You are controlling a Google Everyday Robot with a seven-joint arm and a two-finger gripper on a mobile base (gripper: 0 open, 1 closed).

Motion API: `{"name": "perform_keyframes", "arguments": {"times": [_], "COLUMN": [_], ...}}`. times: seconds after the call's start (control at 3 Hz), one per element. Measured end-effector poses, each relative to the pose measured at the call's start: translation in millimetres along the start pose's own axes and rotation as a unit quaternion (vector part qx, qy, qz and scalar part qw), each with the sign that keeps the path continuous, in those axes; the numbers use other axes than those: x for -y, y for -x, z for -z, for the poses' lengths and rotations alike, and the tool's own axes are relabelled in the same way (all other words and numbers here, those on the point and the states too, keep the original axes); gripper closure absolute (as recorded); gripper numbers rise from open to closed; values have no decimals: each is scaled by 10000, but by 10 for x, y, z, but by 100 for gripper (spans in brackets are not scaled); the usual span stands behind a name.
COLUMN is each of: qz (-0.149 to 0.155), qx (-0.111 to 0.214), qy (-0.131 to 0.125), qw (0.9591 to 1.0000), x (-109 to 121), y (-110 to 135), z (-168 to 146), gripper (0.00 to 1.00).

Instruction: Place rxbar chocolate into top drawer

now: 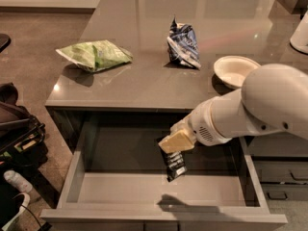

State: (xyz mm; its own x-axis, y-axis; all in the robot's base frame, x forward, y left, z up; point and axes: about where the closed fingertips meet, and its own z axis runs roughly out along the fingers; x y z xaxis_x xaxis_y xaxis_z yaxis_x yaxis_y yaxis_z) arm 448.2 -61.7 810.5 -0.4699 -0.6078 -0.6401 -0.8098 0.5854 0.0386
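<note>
Where the rxbar chocolate (175, 166) is: hanging over the open top drawer (120, 192), so you can drop it in.
Pincer (176, 150): closed on the bar's top end, holding it up.
Desk (144, 88): green bag (96, 56) and blue bag (183, 44) lie well away.

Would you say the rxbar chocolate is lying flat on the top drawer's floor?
No, the rxbar chocolate hangs upright from the gripper, which is shut on it over the open top drawer.

1 high view, facing down, close, fingers (176, 141) over top drawer (144, 190)
</note>
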Motion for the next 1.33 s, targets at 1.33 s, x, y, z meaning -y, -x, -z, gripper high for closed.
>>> {"name": "perform_keyframes", "arguments": {"times": [1.33], "qz": [-273], "qx": [69], "qy": [32], "qw": [9996], "x": [489], "y": [-692], "z": [-861], "gripper": [82]}}
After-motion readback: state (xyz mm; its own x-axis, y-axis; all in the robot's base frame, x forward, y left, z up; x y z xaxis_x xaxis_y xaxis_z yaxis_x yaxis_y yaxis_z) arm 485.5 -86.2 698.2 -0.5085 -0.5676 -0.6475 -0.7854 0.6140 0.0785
